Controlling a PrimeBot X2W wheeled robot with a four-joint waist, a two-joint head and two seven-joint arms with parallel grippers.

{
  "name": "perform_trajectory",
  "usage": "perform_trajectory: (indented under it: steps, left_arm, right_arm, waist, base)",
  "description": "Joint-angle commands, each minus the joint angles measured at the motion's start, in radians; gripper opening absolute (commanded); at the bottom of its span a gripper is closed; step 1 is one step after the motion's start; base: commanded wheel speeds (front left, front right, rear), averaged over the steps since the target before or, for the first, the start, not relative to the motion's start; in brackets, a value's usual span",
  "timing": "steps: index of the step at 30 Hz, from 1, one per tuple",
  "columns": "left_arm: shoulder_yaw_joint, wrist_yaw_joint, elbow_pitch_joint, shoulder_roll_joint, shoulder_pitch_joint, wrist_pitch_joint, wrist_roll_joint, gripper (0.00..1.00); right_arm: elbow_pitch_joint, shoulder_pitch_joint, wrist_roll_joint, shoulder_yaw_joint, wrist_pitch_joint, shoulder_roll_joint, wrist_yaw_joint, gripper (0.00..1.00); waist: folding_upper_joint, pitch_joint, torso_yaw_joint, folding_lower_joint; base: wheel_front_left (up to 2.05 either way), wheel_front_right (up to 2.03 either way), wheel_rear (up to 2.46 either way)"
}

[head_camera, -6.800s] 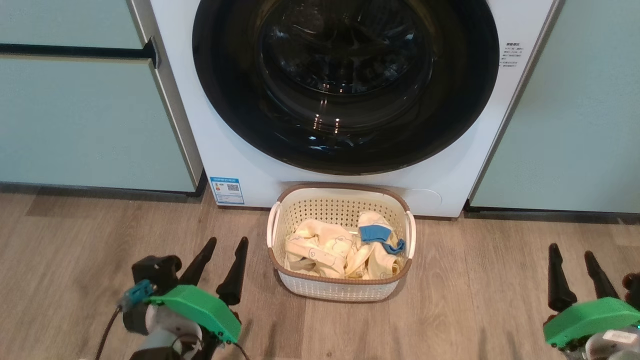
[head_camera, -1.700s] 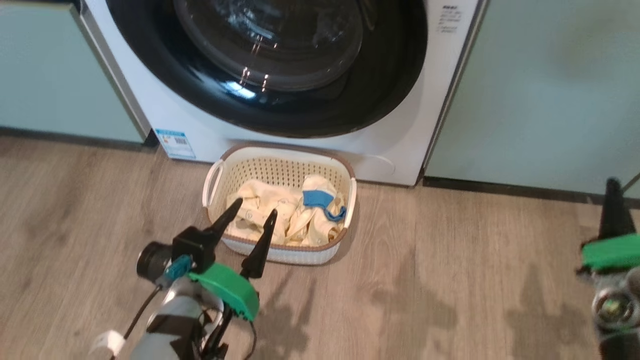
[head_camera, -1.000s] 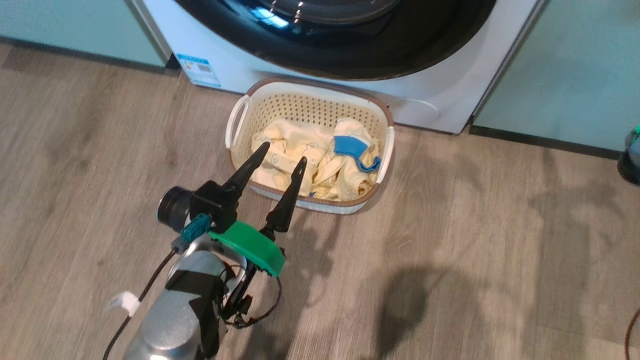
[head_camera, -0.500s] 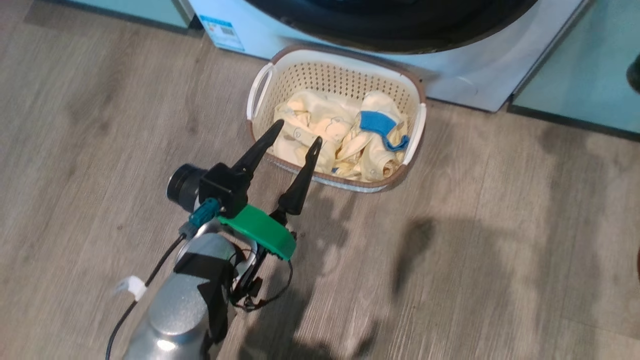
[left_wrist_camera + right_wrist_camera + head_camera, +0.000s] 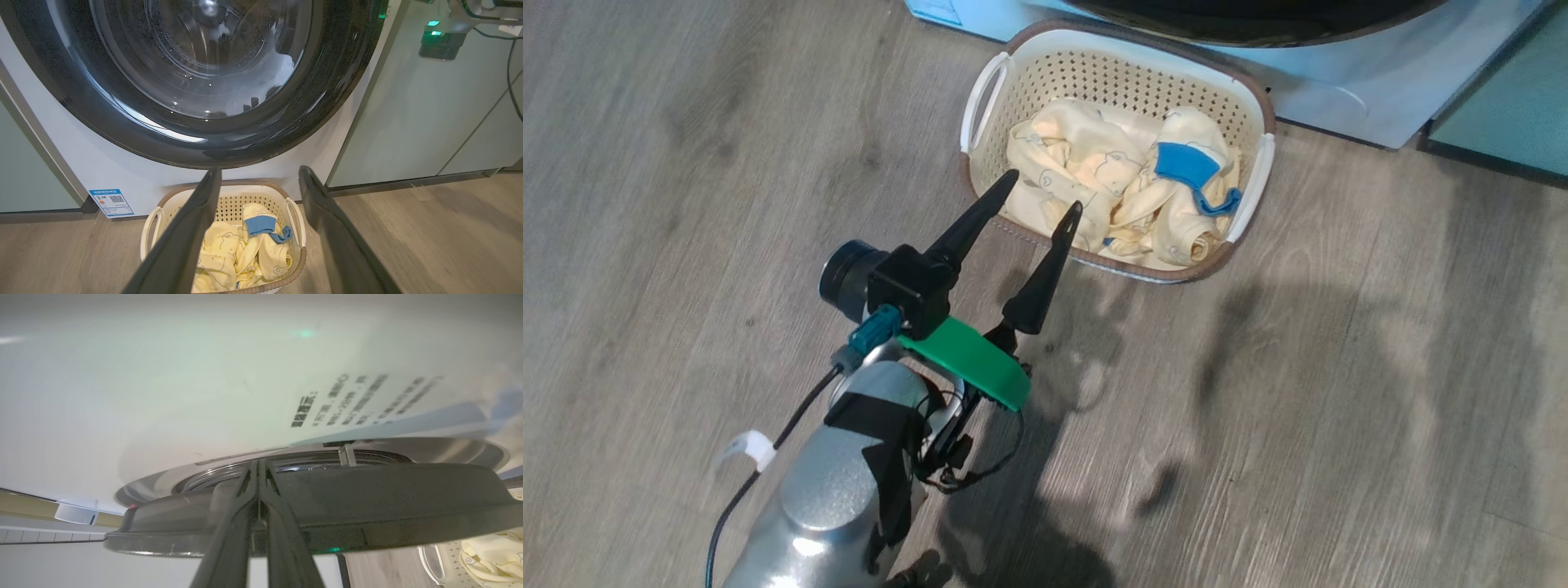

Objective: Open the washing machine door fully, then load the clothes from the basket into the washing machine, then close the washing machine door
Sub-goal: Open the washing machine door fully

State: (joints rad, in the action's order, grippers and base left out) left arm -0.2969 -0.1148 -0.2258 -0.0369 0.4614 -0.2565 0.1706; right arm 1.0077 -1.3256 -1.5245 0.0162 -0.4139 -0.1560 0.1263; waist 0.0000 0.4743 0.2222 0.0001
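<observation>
Washing machine door (image 5: 1258, 15): for you only dark sliver at head view's top edge. Washing machine (image 5: 1339, 91) mostly cropped. Right gripper (image 5: 258, 469) clenched, empty, tips at door rim; contact unclear. Left gripper (image 5: 1045, 189) spread wide, empty, over near-left rim of basket (image 5: 1129, 46). Clothes (image 5: 1111, 175) lie in basket, on floor (image 5: 1339, 367) before washing machine. Since half second ago your head camera tipped lower, so basket sits higher in frame.

washing machine door (image 5: 196, 81) cropped at top; panel txt (image 5: 355, 400) blurred

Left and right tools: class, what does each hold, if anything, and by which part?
Nothing is held. The left tool is open and empty near the basket; the right tool is shut, tips at the rim of the door.
</observation>
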Motion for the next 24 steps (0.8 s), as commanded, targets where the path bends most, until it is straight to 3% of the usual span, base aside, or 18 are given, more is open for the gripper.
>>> perform_trajectory:
  steps: [1, 13, 24]
  left_arm:
    - [0.025, 0.009, 0.036, -0.014, 0.026, -0.005, 0.008, 1.0]
    - [0.009, 0.026, 0.044, -0.013, 0.036, -0.005, 0.021, 1.0]
    - [0.0, 0.037, 0.036, -0.013, 0.041, -0.005, 0.032, 1.0]
  right_arm:
    - [-0.025, -0.056, 0.006, -0.01, 0.008, 0.015, 0.004, 0.0]
    - [0.015, -0.103, 0.027, -0.035, -0.016, 0.009, 0.004, 0.0]
    - [0.034, -0.091, 0.023, -0.057, -0.103, 0.012, 0.004, 0.0]
  waist:
    - [0.0, 0.006, 0.007, -0.0001]
    - [0.0, 0.03, 0.019, -0.0001]
    - [0.0, 0.029, 0.02, -0.0001]
  base:
    - [0.0, 0.0, 0.0]
    - [0.0, 0.0, 0.0]
    - [0.0, 0.0, 0.0]
